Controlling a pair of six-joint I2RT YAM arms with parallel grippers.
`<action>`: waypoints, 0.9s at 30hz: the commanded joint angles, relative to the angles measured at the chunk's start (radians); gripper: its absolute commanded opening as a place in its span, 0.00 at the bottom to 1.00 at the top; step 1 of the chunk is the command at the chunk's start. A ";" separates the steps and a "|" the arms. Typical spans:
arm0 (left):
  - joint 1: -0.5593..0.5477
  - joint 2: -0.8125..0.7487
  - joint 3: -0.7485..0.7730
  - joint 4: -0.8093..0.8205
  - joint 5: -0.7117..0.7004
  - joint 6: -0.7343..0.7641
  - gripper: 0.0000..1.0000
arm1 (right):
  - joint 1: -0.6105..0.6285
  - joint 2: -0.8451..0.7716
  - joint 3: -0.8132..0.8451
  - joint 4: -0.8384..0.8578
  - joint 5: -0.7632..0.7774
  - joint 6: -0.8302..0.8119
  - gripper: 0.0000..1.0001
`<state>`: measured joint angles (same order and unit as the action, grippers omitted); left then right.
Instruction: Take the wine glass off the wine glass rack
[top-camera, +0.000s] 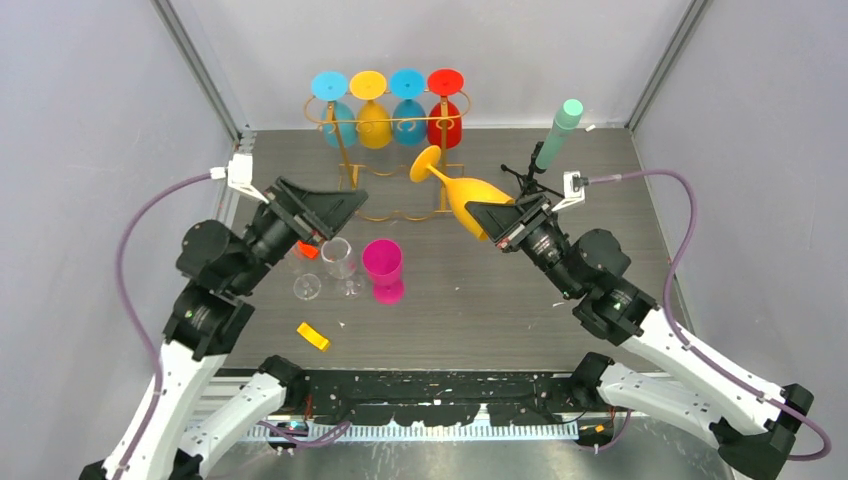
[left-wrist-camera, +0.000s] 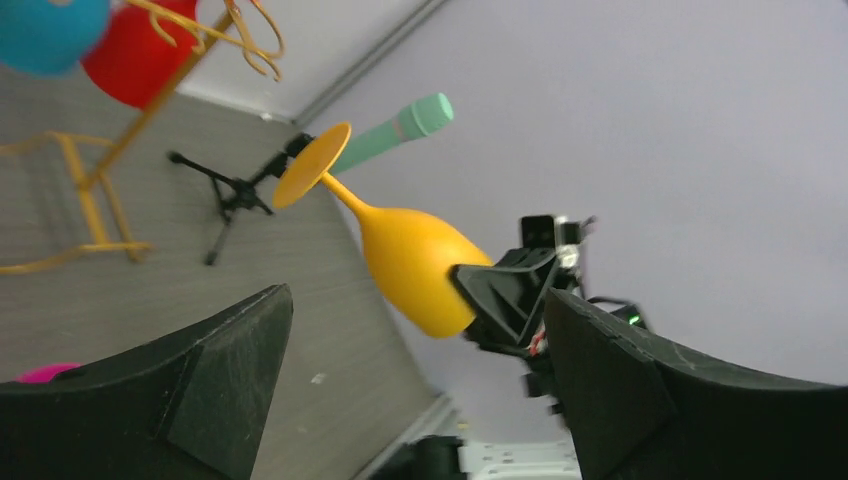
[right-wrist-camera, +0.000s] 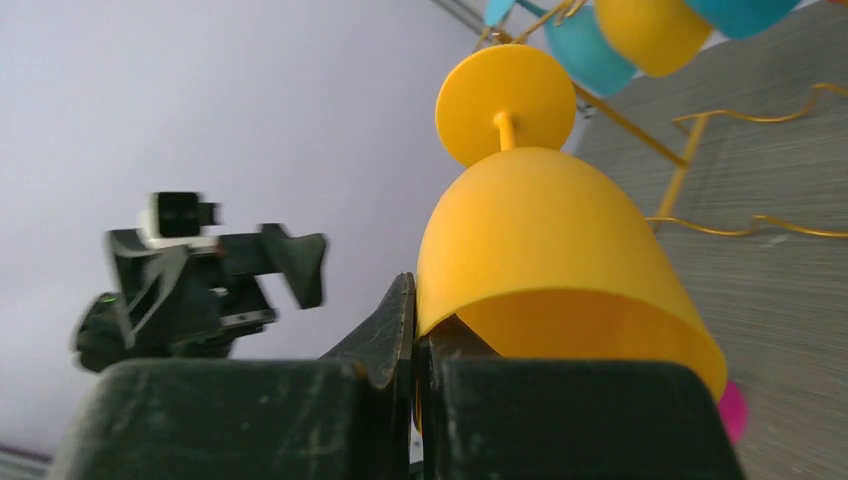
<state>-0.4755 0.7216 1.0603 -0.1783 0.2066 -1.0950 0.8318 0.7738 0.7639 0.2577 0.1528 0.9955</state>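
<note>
A yellow wine glass (top-camera: 470, 195) (left-wrist-camera: 410, 255) (right-wrist-camera: 540, 230) hangs tilted in the air in front of the wine glass rack (top-camera: 395, 128), foot toward the rack. My right gripper (top-camera: 497, 215) (right-wrist-camera: 415, 300) is shut on its rim, one finger inside the bowl and one outside. The gold wire rack (left-wrist-camera: 100, 190) (right-wrist-camera: 690, 170) holds a blue glass (top-camera: 333, 110), a yellow one (top-camera: 370, 110), another blue one (top-camera: 407, 105) and a red one (top-camera: 444, 105), all hanging upside down. My left gripper (top-camera: 335, 215) (left-wrist-camera: 417, 300) is open to the glass's left, holding nothing.
Two clear glasses (top-camera: 337, 258) (top-camera: 307, 287) and a pink cup (top-camera: 383, 268) stand below the left gripper. A yellow block (top-camera: 313, 336) lies near the front. A black tripod with a green cylinder (top-camera: 555, 135) stands at the back right. Grey walls close in on both sides.
</note>
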 joint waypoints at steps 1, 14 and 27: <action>0.003 -0.010 0.130 -0.240 0.028 0.560 1.00 | 0.001 0.043 0.164 -0.421 0.080 -0.218 0.00; 0.003 -0.023 0.160 -0.439 -0.222 0.839 1.00 | 0.094 0.614 0.699 -1.131 0.030 -0.430 0.00; 0.003 -0.076 0.152 -0.457 -0.235 0.919 1.00 | 0.191 1.012 0.957 -1.407 0.053 -0.460 0.00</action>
<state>-0.4755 0.6628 1.2057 -0.6491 -0.0109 -0.2146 1.0183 1.7699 1.6585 -1.0790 0.2035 0.5430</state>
